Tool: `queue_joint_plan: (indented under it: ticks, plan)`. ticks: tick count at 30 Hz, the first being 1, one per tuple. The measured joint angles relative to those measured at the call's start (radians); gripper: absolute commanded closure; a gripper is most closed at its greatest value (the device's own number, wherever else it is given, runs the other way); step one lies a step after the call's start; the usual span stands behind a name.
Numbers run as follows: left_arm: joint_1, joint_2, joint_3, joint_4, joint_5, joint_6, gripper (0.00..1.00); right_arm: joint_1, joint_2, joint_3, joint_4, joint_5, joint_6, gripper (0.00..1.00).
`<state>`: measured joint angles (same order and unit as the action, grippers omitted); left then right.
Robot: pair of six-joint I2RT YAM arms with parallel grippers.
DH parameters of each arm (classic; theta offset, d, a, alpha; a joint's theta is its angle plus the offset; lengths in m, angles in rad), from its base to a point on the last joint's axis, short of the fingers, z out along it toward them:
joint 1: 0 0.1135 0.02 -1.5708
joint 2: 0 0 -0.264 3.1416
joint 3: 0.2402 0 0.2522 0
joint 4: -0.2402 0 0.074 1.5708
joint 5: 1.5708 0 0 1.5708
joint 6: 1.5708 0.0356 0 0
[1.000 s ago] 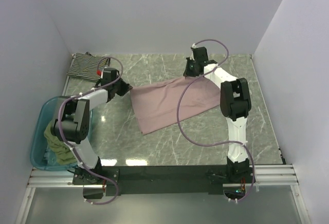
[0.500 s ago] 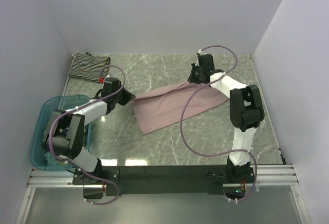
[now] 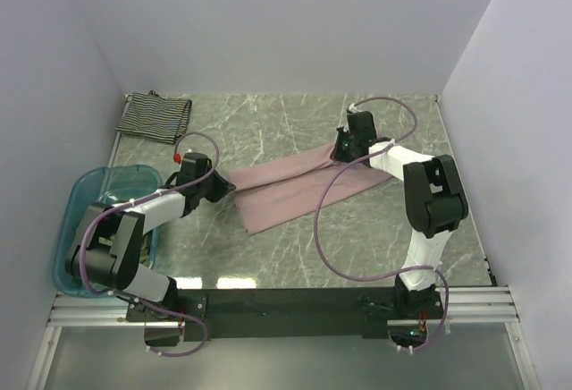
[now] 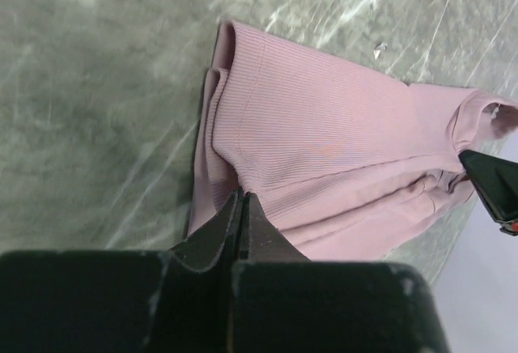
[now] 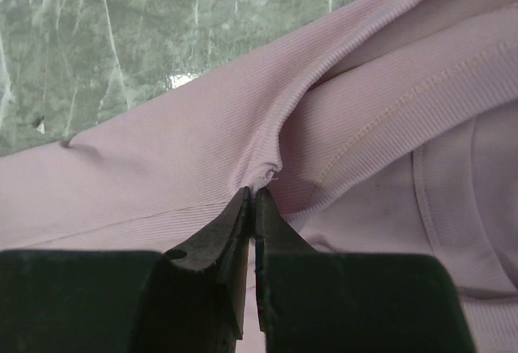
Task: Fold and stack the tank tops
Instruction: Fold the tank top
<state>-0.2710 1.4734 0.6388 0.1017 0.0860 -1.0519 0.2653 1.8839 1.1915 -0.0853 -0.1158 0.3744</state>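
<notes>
The mauve-pink tank top lies mid-table, its far edge lifted and doubled toward the near side. My left gripper is shut on its left end; in the left wrist view the closed tips pinch a fold of the ribbed pink cloth. My right gripper is shut on the right end, where its tips bite a puckered fold of the pink cloth by the stitched hem. The black-and-white striped tank top lies folded at the far left corner.
A translucent blue tub stands at the near left, partly under my left arm. White walls close the table on the left, back and right. Purple cables loop from both arms over the marble surface.
Both grippers have moved toward the near side, drawing the far edge of the pink top with them. The cloth now spans less depth and is doubled over itself.
</notes>
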Motion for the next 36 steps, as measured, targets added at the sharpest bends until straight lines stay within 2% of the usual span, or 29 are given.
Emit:
queue_joint_plan:
  ticks: [16,18,21,22,25,27,28,32,36]
  plan:
    - [-0.033,-0.036,-0.055,0.014,0.001,-0.012,0.99,0.001,-0.054,-0.100,0.057,0.024,0.026,1.00]
    - [-0.035,-0.036,-0.061,0.015,0.003,-0.013,0.99,0.001,-0.055,-0.111,0.061,0.024,0.029,0.98]
    - [-0.036,-0.036,-0.069,0.014,0.005,-0.016,0.99,0.001,-0.055,-0.116,0.064,0.025,0.033,0.89]
    - [-0.037,-0.036,-0.070,0.014,0.005,-0.016,0.99,0.001,-0.055,-0.116,0.066,0.026,0.035,0.83]
    - [-0.040,-0.033,-0.070,0.014,0.008,-0.016,0.86,0.001,-0.061,-0.119,0.067,0.035,0.042,0.70]
    - [-0.042,-0.032,-0.070,0.014,0.008,-0.017,0.74,0.001,-0.071,-0.119,0.063,0.047,0.047,0.66]
    - [-0.043,-0.032,-0.070,0.013,0.008,-0.016,0.69,0.001,-0.078,-0.119,0.062,0.053,0.048,0.59]
    - [-0.044,-0.041,-0.070,-0.011,0.008,-0.009,0.63,0.001,-0.114,-0.118,0.042,0.076,0.053,0.55]
    - [-0.045,-0.082,-0.044,-0.091,0.003,0.008,0.66,0.000,-0.152,-0.111,0.002,0.119,0.056,0.54]
